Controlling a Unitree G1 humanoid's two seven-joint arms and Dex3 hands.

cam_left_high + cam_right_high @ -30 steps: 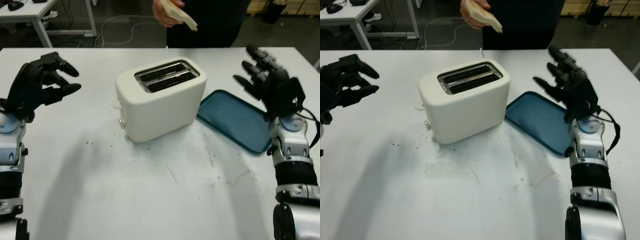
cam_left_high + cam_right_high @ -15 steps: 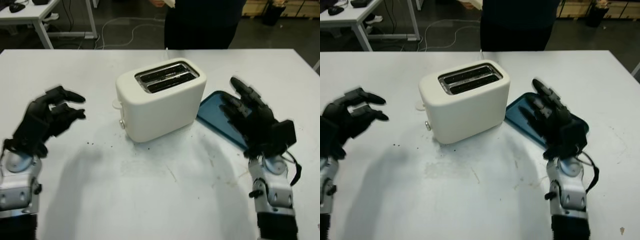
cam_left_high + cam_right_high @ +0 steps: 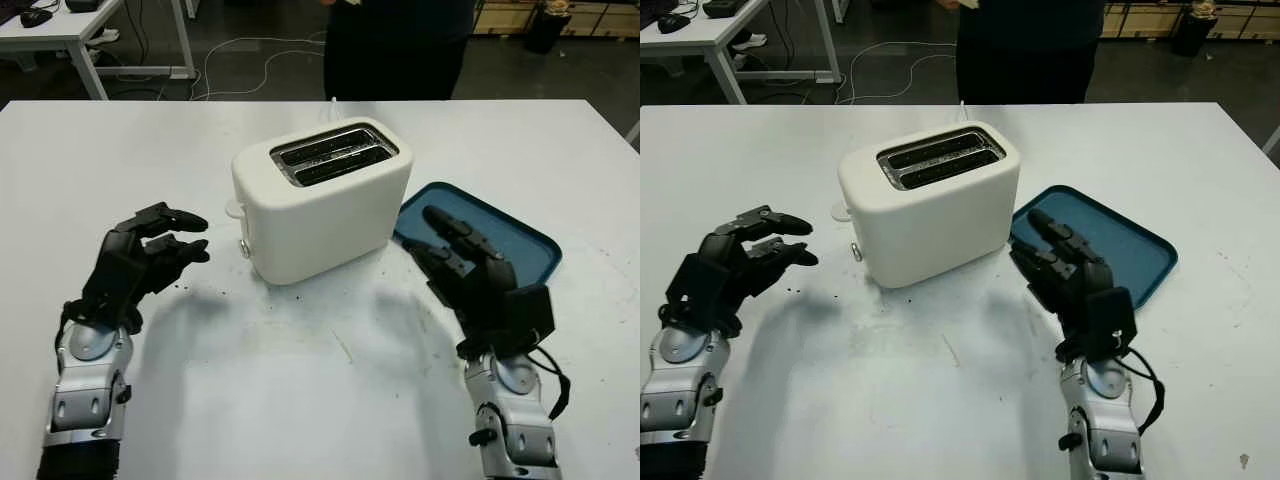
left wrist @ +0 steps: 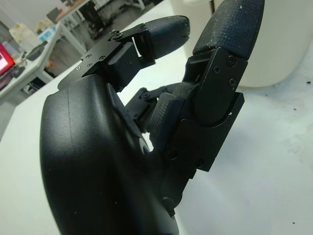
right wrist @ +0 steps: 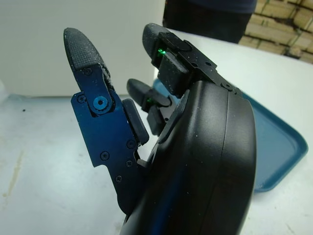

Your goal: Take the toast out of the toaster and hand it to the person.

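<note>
The white two-slot toaster (image 3: 320, 205) stands at the middle of the table, and its dark slots (image 3: 333, 157) have nothing sticking up from them. My left hand (image 3: 185, 238) is open, low over the table to the left of the toaster, and holds nothing. My right hand (image 3: 432, 235) is open on the toaster's right, over the near edge of the blue tray (image 3: 510, 240). Each hand stands apart from the toaster. A person (image 3: 400, 45) in dark clothing stands behind the table's far edge. The toaster's white wall (image 5: 112, 44) is close beyond my right fingers (image 5: 80, 49).
The blue tray lies flat to the right of the toaster with nothing on it. Dark crumbs (image 3: 180, 287) dot the white table (image 3: 300, 400) in front of the toaster. A white cord (image 3: 240, 55) runs over the floor behind, beside another desk (image 3: 60, 30).
Both hands have dropped from raised positions and drawn in toward the table's near part. The person's hand with the pale toast has gone up out of the picture.
</note>
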